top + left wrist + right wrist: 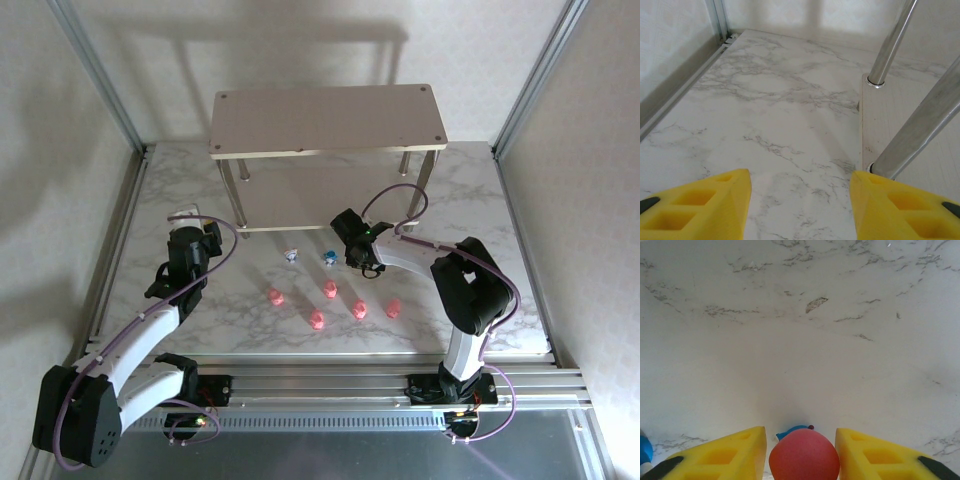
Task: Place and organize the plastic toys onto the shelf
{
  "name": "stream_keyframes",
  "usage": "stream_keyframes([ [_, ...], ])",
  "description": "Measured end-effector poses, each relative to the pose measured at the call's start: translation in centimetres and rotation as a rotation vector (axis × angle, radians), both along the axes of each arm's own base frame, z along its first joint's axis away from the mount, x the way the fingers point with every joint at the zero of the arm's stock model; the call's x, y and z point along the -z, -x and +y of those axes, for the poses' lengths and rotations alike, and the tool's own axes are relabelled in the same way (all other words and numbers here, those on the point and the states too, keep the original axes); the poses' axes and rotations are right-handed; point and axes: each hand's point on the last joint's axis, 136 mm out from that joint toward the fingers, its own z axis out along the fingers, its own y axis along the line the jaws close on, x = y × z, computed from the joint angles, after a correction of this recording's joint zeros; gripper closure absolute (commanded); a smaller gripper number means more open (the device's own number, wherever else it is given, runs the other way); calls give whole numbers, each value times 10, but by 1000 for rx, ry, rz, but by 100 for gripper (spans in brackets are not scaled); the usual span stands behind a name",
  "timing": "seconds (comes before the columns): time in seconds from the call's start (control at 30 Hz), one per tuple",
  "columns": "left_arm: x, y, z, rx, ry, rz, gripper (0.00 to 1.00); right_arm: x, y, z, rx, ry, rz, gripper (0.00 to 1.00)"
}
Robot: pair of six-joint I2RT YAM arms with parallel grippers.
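A red toy [804,455] sits between the yellow fingers of my right gripper [800,440], with the jaws open and only slim gaps at its sides; a blue bit peeks out behind it. In the top view the right gripper [352,250] hangs low over the table in front of the shelf [330,118]. Just to its left stand a blue toy [329,258] and a whitish-blue toy [292,255]. Several pink toys [330,290] lie nearer the arms. My left gripper [200,232] is open over bare marble [800,200], beside the shelf's left legs [890,45].
The shelf's lower board [910,115] sits just above the marble table [190,180] under thin silver legs. Aluminium frame posts [100,70] and white walls close in the back and sides. The blue toy's edge [642,450] shows at the far left of the right wrist view.
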Motion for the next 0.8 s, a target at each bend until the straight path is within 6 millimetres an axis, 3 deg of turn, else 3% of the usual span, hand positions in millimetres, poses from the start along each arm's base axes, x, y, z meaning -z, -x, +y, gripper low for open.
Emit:
stream_keyframes([
  [0.8, -4, 1, 0, 1, 3, -13, 47, -8, 2, -5, -161, 45, -47, 72],
])
